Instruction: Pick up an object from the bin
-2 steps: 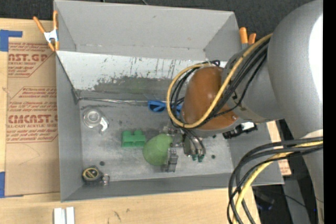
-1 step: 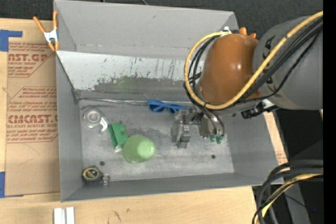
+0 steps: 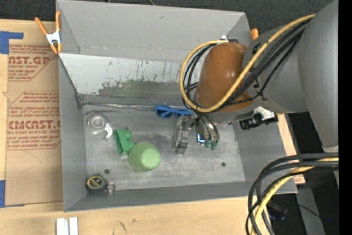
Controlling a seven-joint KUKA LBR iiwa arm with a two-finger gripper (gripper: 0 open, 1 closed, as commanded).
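Observation:
My gripper (image 3: 193, 137) hangs under the orange wrist cover at the middle right of the bin, its two metal fingers pointing down with a gap between them and nothing held. A blue plastic piece (image 3: 171, 111) lies just behind it, partly hidden by the wrist. To the left of the gripper a light green round-headed thing (image 3: 144, 156) rests on the floor, with a darker green plastic piece (image 3: 123, 140) touching its upper left.
A clear glass-like cup (image 3: 97, 124) stands near the left wall. A small tape measure (image 3: 97, 184) lies in the front left corner. The arm and its cables cover the right rim. Bare floor lies in front of the gripper.

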